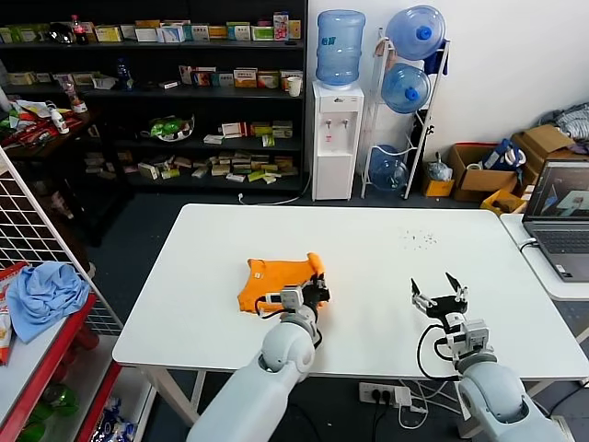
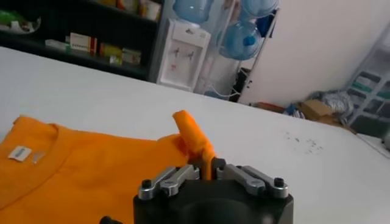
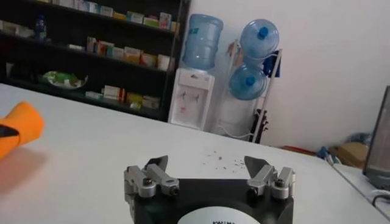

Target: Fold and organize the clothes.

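Observation:
The bright orange T-shirt (image 1: 271,281) lies mostly flat on the white table (image 1: 368,249), a little left of centre and about midway between the front and back edges. My left gripper (image 1: 317,290) is at its right edge, shut on a raised fold of the shirt. In the left wrist view the orange T-shirt (image 2: 91,170) spreads out flat with its neck label showing, and a strip of cloth stands up between the nearly closed jaws of the left gripper (image 2: 206,165). My right gripper (image 1: 438,290) hovers open over bare table to the right, holding nothing. From the right gripper (image 3: 207,163), the T-shirt (image 3: 18,125) shows at the left edge of the view.
A laptop (image 1: 561,216) sits on a side table at the right. A light blue cloth (image 1: 41,295) lies on the red shelf at the left, beside a wire rack. Small dark specks (image 1: 419,239) dot the table's far right. A water dispenser (image 1: 336,138) stands behind.

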Controlling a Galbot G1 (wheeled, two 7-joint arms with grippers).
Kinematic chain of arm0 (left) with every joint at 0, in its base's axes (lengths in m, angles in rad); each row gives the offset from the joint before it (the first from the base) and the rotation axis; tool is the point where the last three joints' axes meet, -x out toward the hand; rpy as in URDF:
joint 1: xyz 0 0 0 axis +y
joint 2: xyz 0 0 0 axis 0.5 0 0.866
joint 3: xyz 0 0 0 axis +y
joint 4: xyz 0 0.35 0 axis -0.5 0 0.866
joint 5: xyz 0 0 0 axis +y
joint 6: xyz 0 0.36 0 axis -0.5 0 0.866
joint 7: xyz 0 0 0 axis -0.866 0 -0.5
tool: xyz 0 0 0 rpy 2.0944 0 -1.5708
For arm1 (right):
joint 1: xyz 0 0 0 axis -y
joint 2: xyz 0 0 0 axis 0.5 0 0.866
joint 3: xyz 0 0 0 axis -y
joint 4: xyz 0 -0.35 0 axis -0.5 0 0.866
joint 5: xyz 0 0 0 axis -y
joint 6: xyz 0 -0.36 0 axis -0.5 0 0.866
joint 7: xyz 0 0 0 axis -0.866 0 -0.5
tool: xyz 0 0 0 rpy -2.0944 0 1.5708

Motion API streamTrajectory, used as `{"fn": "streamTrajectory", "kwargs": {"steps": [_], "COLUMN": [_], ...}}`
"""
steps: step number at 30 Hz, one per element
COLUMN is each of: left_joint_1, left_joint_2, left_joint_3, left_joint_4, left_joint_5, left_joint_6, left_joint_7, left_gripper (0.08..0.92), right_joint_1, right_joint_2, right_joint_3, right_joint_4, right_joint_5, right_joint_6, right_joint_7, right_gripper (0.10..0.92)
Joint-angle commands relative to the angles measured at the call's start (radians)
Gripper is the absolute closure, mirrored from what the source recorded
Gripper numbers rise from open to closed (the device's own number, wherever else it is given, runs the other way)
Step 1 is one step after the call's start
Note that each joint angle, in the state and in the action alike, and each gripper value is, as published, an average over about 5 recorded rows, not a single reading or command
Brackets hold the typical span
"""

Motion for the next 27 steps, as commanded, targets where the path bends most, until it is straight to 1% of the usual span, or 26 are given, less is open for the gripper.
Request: {"fn": "streamTrajectory", "kwargs": {"steps": [1, 3, 5, 11, 15, 17, 20, 22, 27], "left_joint_1": [0.018, 0.023, 0.032, 0.085, 0.149, 0.193, 0.259, 0.294, 0.351], "left_joint_2": [-0.127, -0.111, -0.068, 0.154, 0.307, 0.361, 0.4, 0.413, 0.415], "left_joint_3": [0.038, 0.053, 0.065, 0.048, -0.019, -0.066, -0.144, -0.191, -0.284], "left_joint_4": [0.039, 0.001, -0.043, -0.14, -0.204, -0.229, -0.243, -0.241, -0.226], "left_joint_5": [0.068, 0.071, 0.07, 0.116, 0.175, 0.214, 0.301, 0.363, 0.452], "left_joint_6": [-0.286, -0.299, -0.3, -0.324, -0.339, -0.345, -0.376, -0.402, -0.412], "left_joint_7": [0.095, 0.111, 0.118, 0.148, 0.189, 0.209, 0.236, 0.252, 0.268], "left_gripper": [0.762, 0.71, 0.65, 0.476, 0.364, 0.303, 0.224, 0.192, 0.178], "right_joint_1": [0.001, -0.003, -0.009, -0.022, -0.027, -0.026, -0.025, -0.024, -0.023], "right_joint_2": [0.001, 0.002, 0.001, -0.012, 0.001, 0.016, 0.042, 0.065, 0.161], "right_joint_3": [0.029, 0.035, 0.045, 0.062, 0.077, 0.088, 0.113, 0.141, 0.245], "right_joint_4": [-0.007, -0.001, 0.008, 0.019, 0.028, 0.03, 0.037, 0.046, 0.077], "right_joint_5": [0.023, 0.02, 0.018, 0.002, -0.001, -0.004, -0.01, -0.006, -0.008], "right_joint_6": [0.001, 0.0, -0.004, -0.007, -0.014, -0.022, -0.045, -0.069, -0.139], "right_joint_7": [0.009, 0.002, -0.008, -0.043, -0.073, -0.093, -0.13, -0.152, -0.216], "right_gripper": [0.203, 0.203, 0.203, 0.203, 0.203, 0.203, 0.203, 0.203, 0.203]}}
